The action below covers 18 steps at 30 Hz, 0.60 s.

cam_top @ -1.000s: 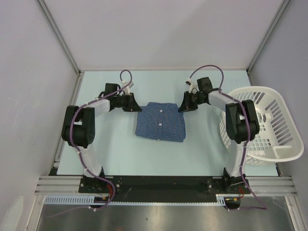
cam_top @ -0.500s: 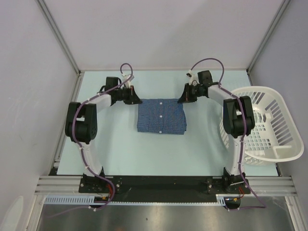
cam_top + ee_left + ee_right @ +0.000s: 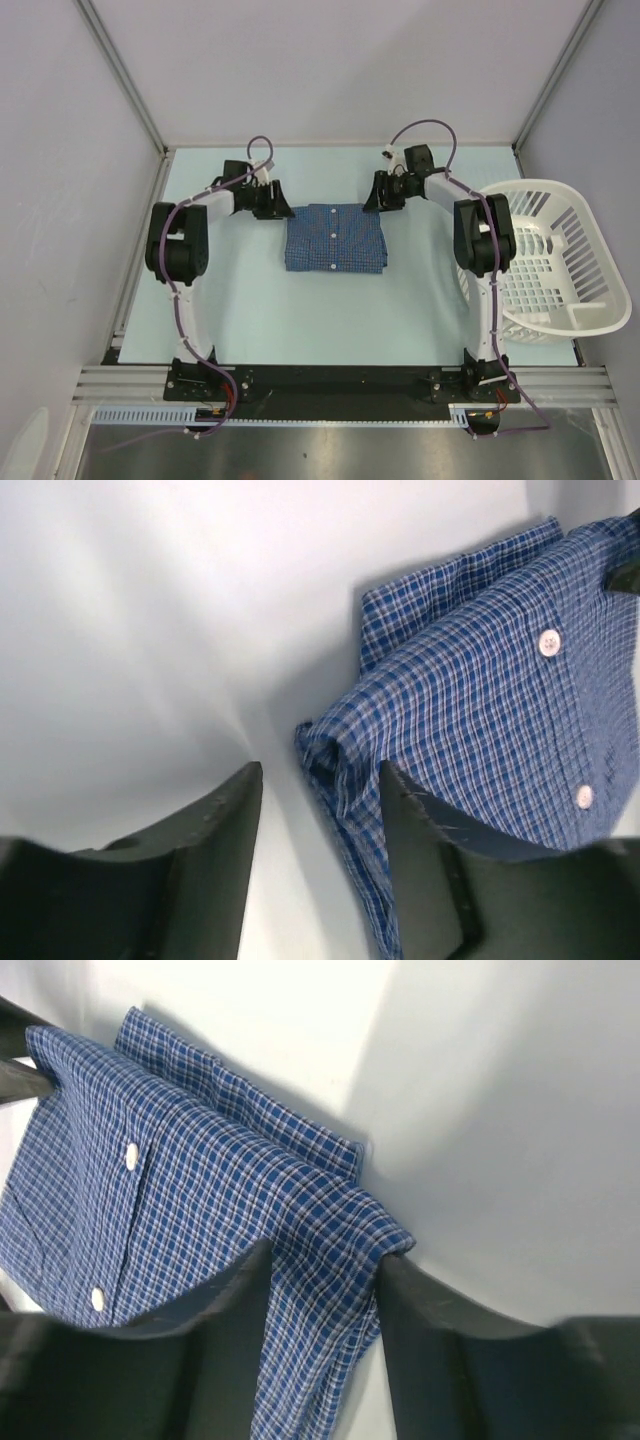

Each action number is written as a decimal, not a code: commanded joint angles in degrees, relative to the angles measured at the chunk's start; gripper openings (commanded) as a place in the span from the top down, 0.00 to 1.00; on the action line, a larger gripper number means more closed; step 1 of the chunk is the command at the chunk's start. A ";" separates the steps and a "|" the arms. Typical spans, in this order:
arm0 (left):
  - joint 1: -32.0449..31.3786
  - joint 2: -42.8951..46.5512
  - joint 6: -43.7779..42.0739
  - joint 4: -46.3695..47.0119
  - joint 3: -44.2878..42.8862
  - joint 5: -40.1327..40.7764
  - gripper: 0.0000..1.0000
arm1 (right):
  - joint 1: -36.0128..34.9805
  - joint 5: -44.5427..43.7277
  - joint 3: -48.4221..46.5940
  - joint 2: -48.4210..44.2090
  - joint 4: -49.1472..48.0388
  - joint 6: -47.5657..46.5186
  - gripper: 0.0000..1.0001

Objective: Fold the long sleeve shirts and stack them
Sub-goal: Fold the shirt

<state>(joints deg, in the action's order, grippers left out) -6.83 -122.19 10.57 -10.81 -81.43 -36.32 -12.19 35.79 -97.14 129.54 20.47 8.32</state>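
Observation:
One blue checked long sleeve shirt (image 3: pixel 335 238) lies folded into a rectangle at the table's far middle, its white buttons facing up. My left gripper (image 3: pixel 283 208) is at its far left corner and my right gripper (image 3: pixel 372 203) at its far right corner. In the left wrist view the left gripper (image 3: pixel 318 775) is open, with the shirt's (image 3: pixel 480 710) edge lying loose between the fingers, close to the right finger (image 3: pixel 440 880). In the right wrist view the right gripper (image 3: pixel 325 1260) is open, with the shirt's (image 3: pixel 200 1180) corner draped in the gap between its jaws.
A white slatted laundry basket (image 3: pixel 530 186) stands at the right edge of the table, close behind the right arm. Grey walls with metal frame posts enclose the pale table (image 3: pixel 330 310) on the left, back and right.
Both grippers moved toward the far wall and drew the shirt with them. The shirt went from slightly skewed to square and now lies farther back.

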 commanded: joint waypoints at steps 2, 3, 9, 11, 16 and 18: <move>4.45 14.12 3.83 5.43 8.81 -5.33 0.31 | 0.23 -0.03 -4.46 -7.79 5.54 -5.40 0.35; 4.72 16.26 3.93 6.14 11.09 -7.78 0.30 | 0.06 0.59 -4.20 -9.02 7.72 -6.37 0.33; 4.90 29.62 12.62 14.65 31.31 -12.11 0.35 | -4.07 2.53 3.53 -18.52 11.17 -9.97 0.34; 4.72 29.73 17.26 20.54 37.11 -11.76 0.40 | -5.56 3.40 6.42 -20.19 11.52 -10.69 0.39; 2.53 25.00 19.22 25.57 39.77 -10.00 0.48 | -8.91 4.46 9.86 -20.46 12.58 -11.30 0.44; 0.60 23.59 22.64 28.63 40.64 -11.75 0.53 | -9.08 4.20 11.18 -19.59 12.49 -11.83 0.44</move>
<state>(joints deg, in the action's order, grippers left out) -3.29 -96.40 26.63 8.80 -41.87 -45.60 -21.06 39.11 -88.75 108.90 30.41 -1.26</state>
